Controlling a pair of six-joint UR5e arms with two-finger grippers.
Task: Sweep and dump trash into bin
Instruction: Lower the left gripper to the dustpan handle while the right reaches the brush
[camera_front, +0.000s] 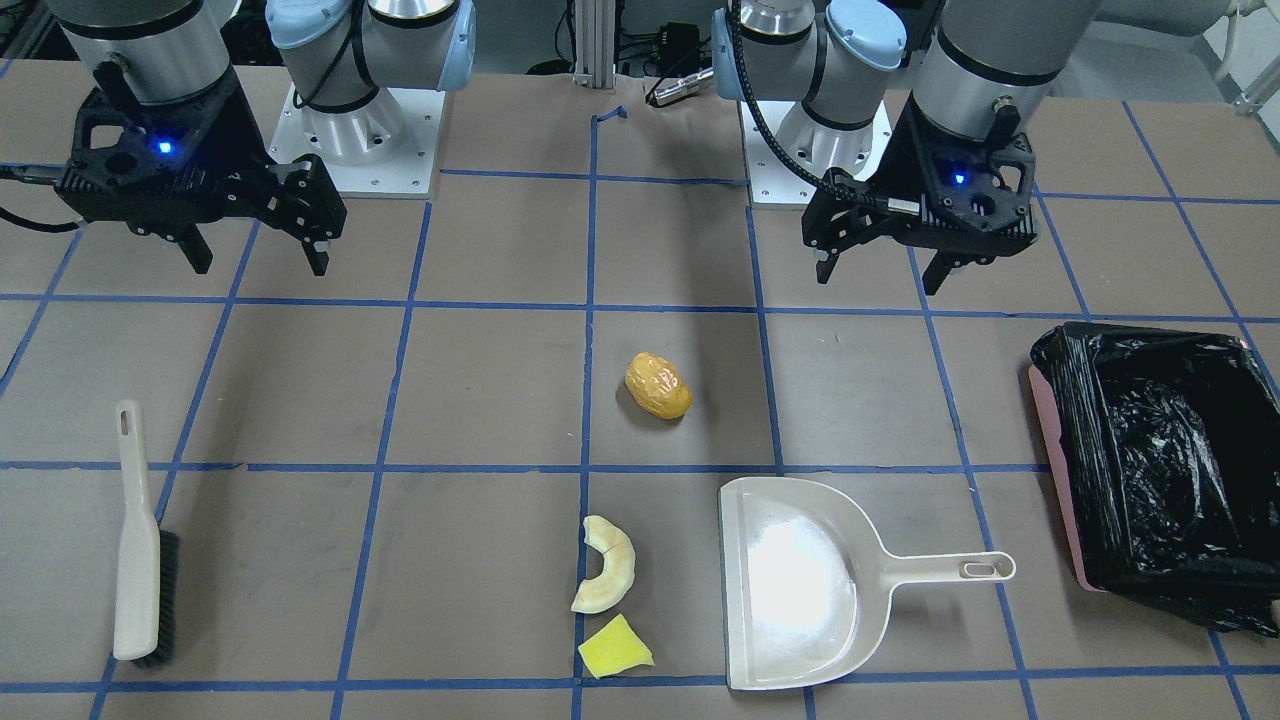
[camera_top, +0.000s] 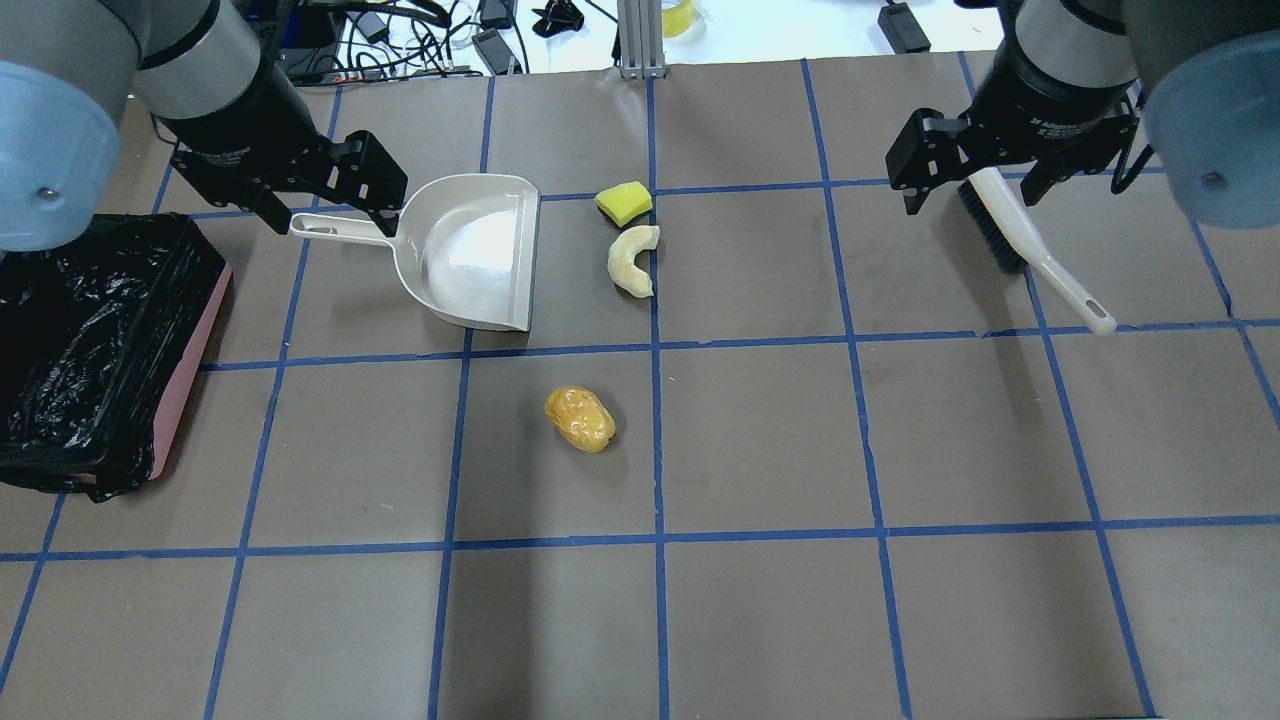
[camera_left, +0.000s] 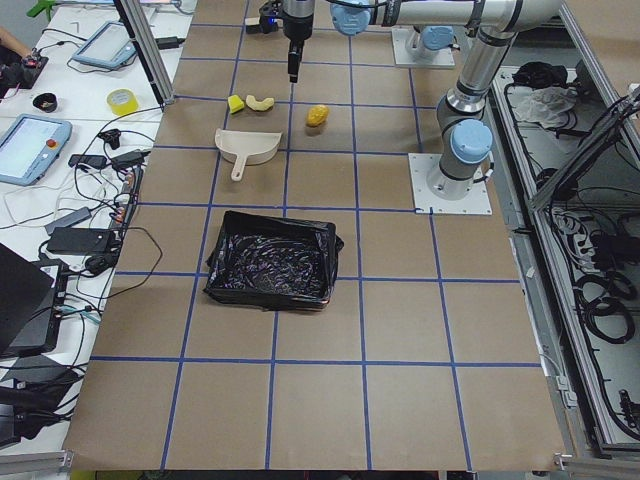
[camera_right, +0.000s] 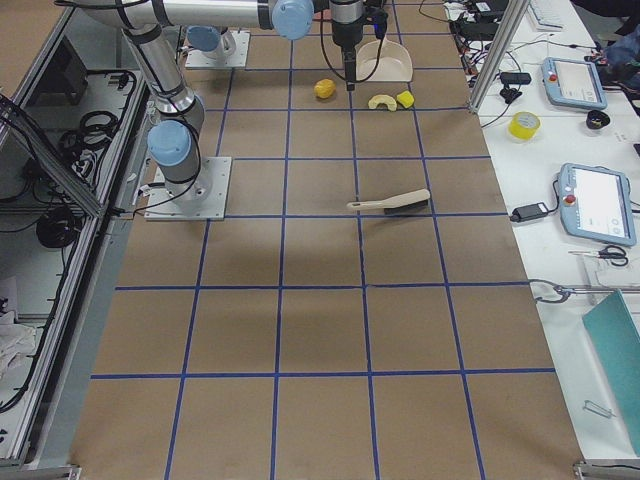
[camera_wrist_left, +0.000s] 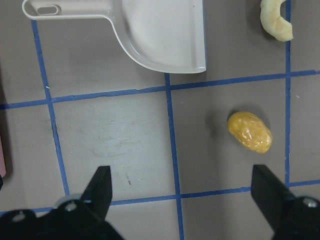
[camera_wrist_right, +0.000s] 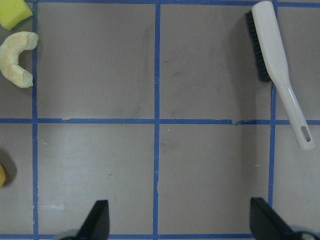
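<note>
Your left gripper hung above the table with its jaws spread wide and nothing between them. Your right gripper was likewise spread and empty, raised clear of the surface.

Ahead of the left fingers, in the wrist view, lay the dustpan, flat on the table with its handle pointing to that arm's outer side. The orange lump sat nearer, below the gap between the jaws and toward the inner finger. The bin stood further out on the left gripper's outer side, well apart from the pan.

Ahead of the right gripper and toward its outer finger lay the brush, untouched.

The crescent slice and the yellow wedge lay almost touching each other, just beside the pan's open edge. All three pieces of trash were on the table, none in the pan or bin.

In my judgement each tool sat on the side of the arm meant to take it. The pan's mouth faced the trash so that the brush could push inward. No grasp had yet been made.
</note>
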